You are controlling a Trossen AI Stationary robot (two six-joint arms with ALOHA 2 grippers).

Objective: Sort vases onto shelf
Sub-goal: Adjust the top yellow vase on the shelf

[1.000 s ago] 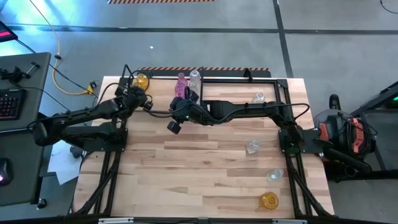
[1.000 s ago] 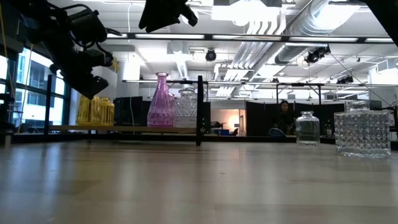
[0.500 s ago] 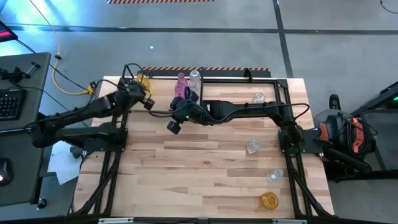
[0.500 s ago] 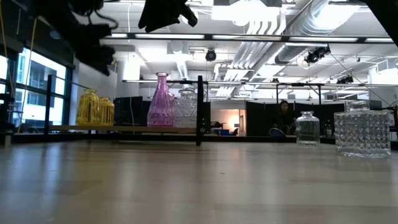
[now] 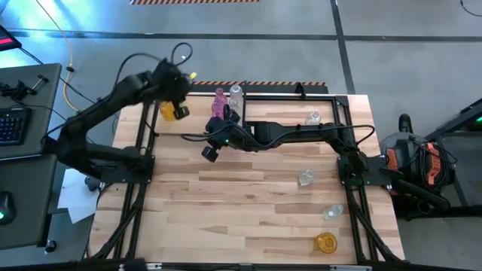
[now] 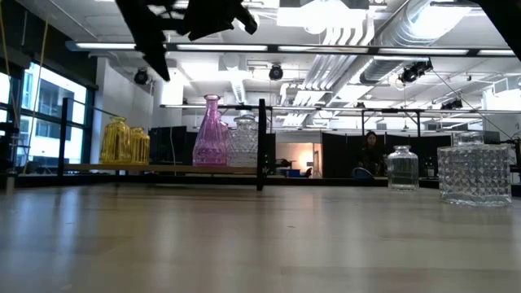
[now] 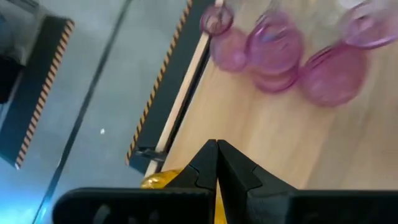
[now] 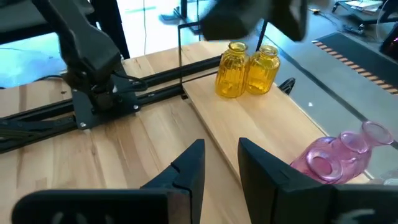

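Colour grouping governs layout: two amber vases (image 8: 247,69) sit at shelf (image 8: 273,127) end w/ pink vases (image 8: 336,157) beside, so left gripper (image 5: 178,96), jaws clenched empty, hangs above them while right gripper (image 8: 217,163), jaws parted on nothing, waits near shelf; remaining vases (image 5: 325,242) stand on table (image 5: 226,203).

left tool (image 7: 216,163) raised, closed, right tool (image 8: 219,163) parted

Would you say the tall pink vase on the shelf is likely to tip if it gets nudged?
Probably. The pink vase rises into a long narrow neck above its bulb, so a push high up could topple it. It looks like patterned glass, likely slippery and breakable. A clear vase stands close beside it.
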